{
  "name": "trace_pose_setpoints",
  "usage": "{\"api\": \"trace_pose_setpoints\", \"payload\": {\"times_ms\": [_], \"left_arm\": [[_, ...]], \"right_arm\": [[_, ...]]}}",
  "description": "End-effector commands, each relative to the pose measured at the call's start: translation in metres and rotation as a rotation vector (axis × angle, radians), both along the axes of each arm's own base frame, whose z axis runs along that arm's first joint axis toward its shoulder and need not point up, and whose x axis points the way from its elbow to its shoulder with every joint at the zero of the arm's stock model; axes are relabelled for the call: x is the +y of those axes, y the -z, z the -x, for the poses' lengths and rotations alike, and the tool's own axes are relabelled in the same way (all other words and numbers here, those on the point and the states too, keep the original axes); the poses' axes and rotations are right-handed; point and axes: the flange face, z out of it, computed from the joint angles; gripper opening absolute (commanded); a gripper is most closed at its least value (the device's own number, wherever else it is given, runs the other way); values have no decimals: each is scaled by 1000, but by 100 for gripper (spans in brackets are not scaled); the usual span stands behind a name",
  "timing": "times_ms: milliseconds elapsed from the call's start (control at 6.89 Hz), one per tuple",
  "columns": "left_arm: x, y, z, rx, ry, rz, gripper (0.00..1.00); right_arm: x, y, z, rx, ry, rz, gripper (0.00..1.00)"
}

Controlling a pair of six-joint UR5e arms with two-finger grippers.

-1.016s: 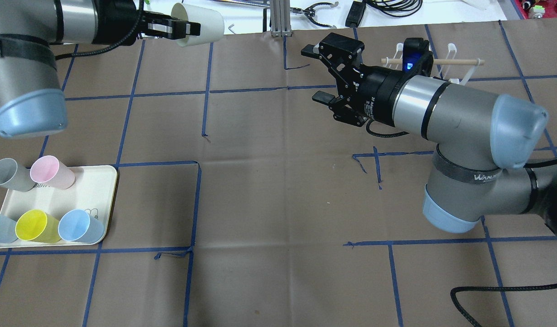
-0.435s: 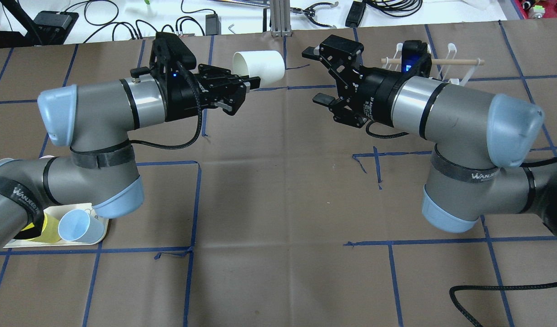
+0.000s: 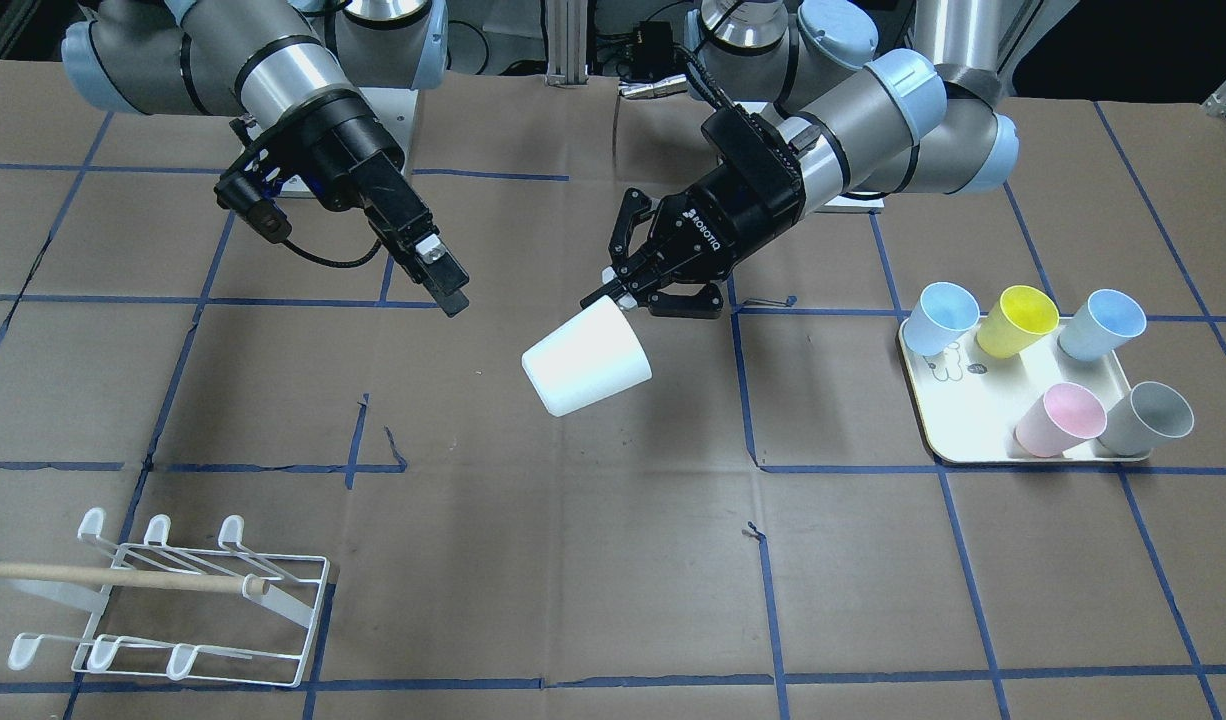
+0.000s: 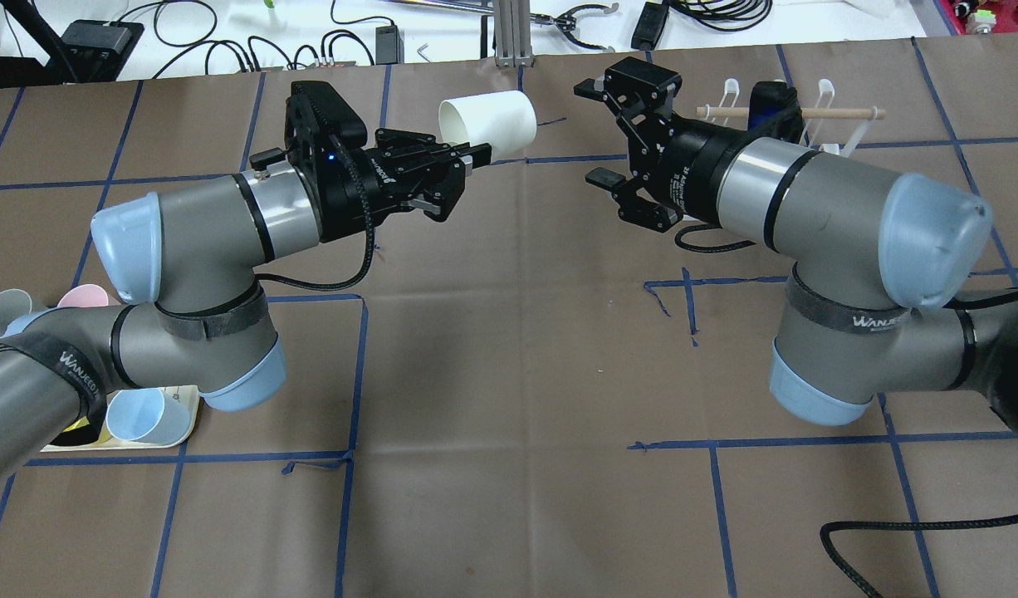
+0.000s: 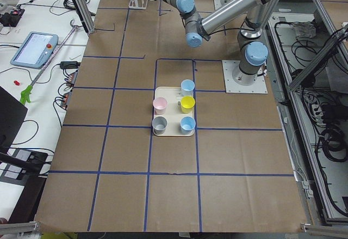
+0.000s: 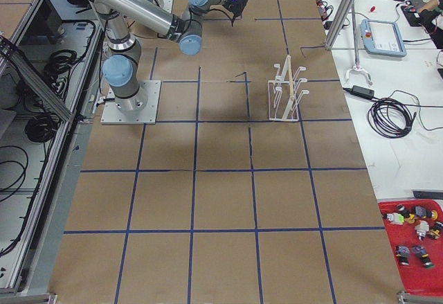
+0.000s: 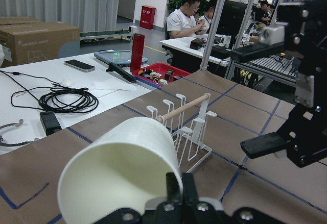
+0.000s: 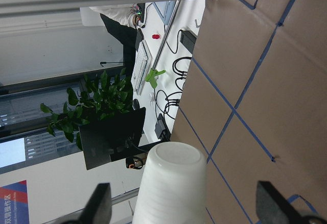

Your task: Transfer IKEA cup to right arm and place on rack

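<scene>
My left gripper (image 4: 474, 154) is shut on the rim of a white IKEA cup (image 4: 488, 124) and holds it sideways above the table's far middle, bottom toward the right arm. The front-facing view shows that gripper (image 3: 618, 290) and the cup (image 3: 585, 358) too. My right gripper (image 4: 594, 131) is open and empty, facing the cup's bottom with a small gap between them. In the right wrist view the cup (image 8: 171, 183) lies ahead between the spread fingers (image 8: 99, 206). The white wire rack (image 3: 173, 600) with its wooden dowel stands behind the right arm (image 4: 808, 208).
A cream tray (image 3: 973, 440) holds several coloured cups on the robot's left side; in the overhead view the left arm covers most of it. Cables and tools lie on the white surface beyond the table's far edge (image 4: 351, 41).
The left arm has swung the white cup from the far left to the table's middle, close to the right gripper. The right gripper has shifted slightly farther back and stays open.
</scene>
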Motion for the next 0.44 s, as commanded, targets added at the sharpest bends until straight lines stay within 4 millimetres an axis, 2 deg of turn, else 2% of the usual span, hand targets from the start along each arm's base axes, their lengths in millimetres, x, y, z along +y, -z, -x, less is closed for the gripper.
{"api": "trace_pose_setpoints", "payload": {"times_ms": [0, 145, 290], "left_arm": [[-1, 3, 1, 8, -3, -4, 0], [-2, 2, 1, 8, -3, -2, 0], [-2, 2, 1, 9, -3, -3, 0]], "right_arm": [[-1, 9, -10, -13, 26, -48, 100], [2, 14, -26, -26, 0, -67, 100], [1, 15, -29, -33, -2, -76, 100]]}}
